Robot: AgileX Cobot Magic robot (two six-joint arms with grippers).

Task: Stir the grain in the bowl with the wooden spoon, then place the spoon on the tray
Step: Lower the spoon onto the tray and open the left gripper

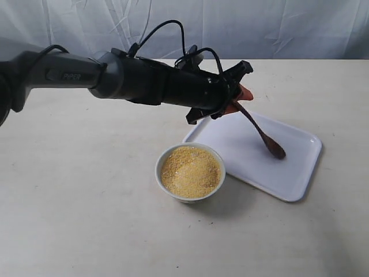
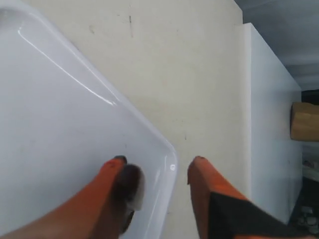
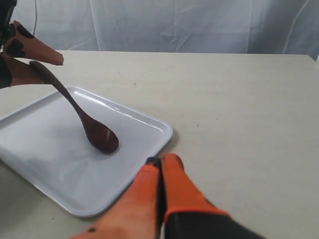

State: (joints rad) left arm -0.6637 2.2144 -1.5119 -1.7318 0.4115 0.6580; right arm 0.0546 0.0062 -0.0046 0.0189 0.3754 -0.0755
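Your pale tabletop (image 1: 86,225), backed by a white curtain (image 1: 259,29), shows the left gripper (image 1: 241,99) spread above the tray (image 1: 291,176). The wooden spoon (image 1: 262,134) leans its handle on one finger, its head resting on the tray. With the grain (image 1: 190,171) mounded in the bowl (image 1: 163,180) nearby, stirring seems done and only settling the spoon flat is left; your right gripper (image 3: 160,162) is pressed together.

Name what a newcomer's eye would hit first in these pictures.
The dark wooden spoon stands tilted, its bowl end down on the white tray, handle top between the left gripper's parted orange fingers. Beside the tray, nearer the camera, sits the white bowl of golden grain.
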